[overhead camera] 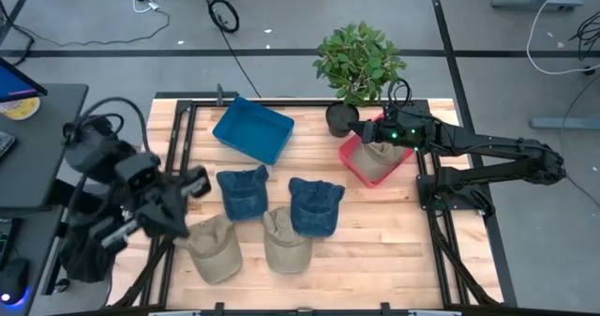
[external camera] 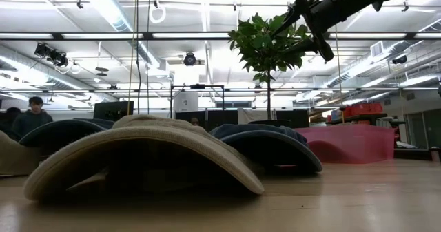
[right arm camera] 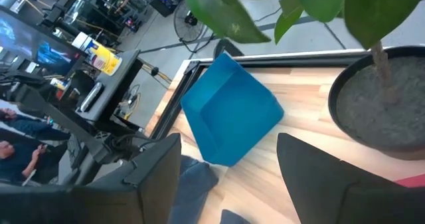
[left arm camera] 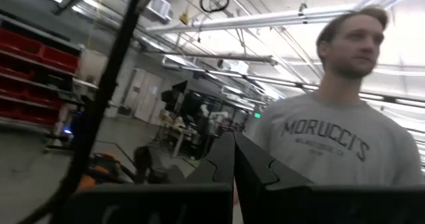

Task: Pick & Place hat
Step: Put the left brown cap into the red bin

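Two blue denim hats (overhead camera: 244, 192) (overhead camera: 314, 206) and two tan hats (overhead camera: 214, 246) (overhead camera: 286, 241) lie crown up on the wooden table. A third tan hat (overhead camera: 378, 159) lies inside the pink bin (overhead camera: 352, 158). My right gripper (overhead camera: 370, 130) hovers open above that bin's far side, next to the plant pot; its fingers (right arm camera: 226, 177) hold nothing. My left gripper (overhead camera: 195, 182) is shut and raised at the table's left side, left of the blue hats. In its wrist view the shut fingers (left arm camera: 232, 167) point into the room.
A blue bin (overhead camera: 253, 128) sits tilted at the far left of the table (overhead camera: 394, 250). A potted plant (overhead camera: 359, 63) stands at the far edge beside the pink bin. A person (left arm camera: 332, 124) stands beyond the table. Bare wood shows at the near right.
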Motion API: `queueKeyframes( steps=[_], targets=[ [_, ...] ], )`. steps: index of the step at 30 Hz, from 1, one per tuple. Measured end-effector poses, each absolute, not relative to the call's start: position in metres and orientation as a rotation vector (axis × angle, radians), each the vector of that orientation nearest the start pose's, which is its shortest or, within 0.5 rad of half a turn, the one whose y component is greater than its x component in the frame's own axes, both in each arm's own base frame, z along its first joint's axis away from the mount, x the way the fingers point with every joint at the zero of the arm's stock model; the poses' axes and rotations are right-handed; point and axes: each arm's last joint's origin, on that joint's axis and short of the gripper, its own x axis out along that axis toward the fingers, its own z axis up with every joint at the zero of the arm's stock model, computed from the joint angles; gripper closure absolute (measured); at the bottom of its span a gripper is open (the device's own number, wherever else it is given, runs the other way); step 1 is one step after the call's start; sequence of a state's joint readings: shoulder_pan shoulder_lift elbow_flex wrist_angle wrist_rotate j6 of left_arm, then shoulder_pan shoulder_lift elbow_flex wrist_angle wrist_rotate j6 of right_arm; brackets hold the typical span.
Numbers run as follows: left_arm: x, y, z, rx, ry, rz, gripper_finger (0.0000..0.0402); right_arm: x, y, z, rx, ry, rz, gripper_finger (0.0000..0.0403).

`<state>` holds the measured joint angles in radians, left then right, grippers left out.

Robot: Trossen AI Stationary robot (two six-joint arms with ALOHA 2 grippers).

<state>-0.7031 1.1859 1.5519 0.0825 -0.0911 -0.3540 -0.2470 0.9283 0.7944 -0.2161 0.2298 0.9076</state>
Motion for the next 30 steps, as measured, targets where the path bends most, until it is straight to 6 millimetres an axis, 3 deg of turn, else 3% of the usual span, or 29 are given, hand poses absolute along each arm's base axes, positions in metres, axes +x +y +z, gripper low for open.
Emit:
queueKeyframes(
  steps=[7,16,24,30],
  targets=[
    [0.174,-0.177,0.555,-0.528,-0.254,-0.626,0.0399,0.195,-0.055,0.309,0.889,0.126,-0.575,0.0152],
    [0.183,-0.217,0.569,-0.500,-0.143,-0.499,0.0399,0.196,-0.054,0.309,0.883,0.148,-0.537,0.0152],
    [0.194,-0.255,0.558,-0.501,-0.058,-0.389,0.0399,0.196,-0.054,0.309,0.872,0.151,-0.535,0.0152],
    [0.199,-0.278,0.532,-0.570,0.106,-0.297,0.0399,0.196,-0.054,0.309,0.866,0.152,-0.535,0.0152]
  ],
)
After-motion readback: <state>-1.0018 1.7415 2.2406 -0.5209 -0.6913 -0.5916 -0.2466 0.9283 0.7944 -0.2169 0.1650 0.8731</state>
